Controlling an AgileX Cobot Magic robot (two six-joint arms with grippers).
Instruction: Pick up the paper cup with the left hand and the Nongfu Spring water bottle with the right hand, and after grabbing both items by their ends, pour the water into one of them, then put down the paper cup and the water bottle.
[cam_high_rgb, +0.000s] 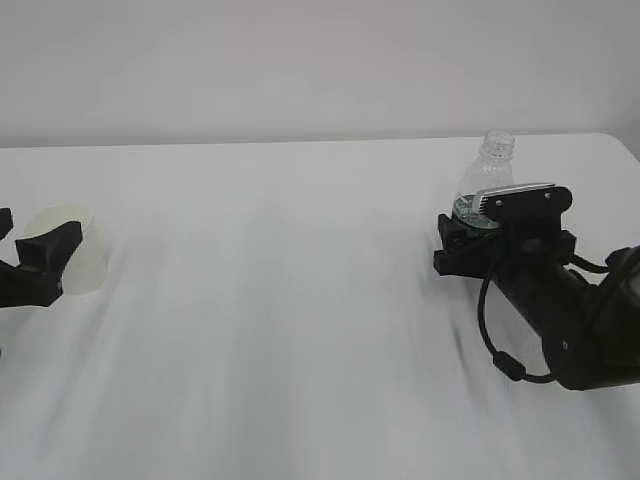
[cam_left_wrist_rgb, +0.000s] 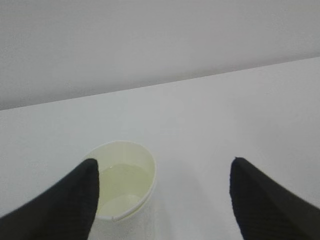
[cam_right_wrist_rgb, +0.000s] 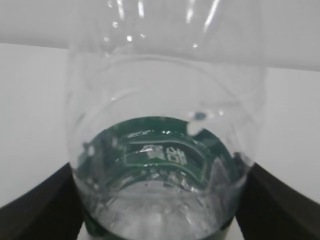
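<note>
Jaws apart on both arms, left hand (cam_left_wrist_rgb: 162, 200) beside paper cup (cam_left_wrist_rgb: 125, 182), right hand (cam_right_wrist_rgb: 160, 205) flanking upright Nongfu Spring water bottle (cam_right_wrist_rgb: 165, 145), white worktop (cam_high_rgb: 300, 300).

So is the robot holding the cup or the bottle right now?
Left gripper: no, its fingers stand wide, the paper cup beside one finger. Right gripper: its fingers flank the water bottle low down; whether they squeeze it cannot be told.

White table (cam_high_rgb: 300, 300): paper cup (cam_high_rgb: 72, 245), water bottle (cam_high_rgb: 485, 185).

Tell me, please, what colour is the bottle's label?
Dark green label, clearest in the right wrist view.
</note>
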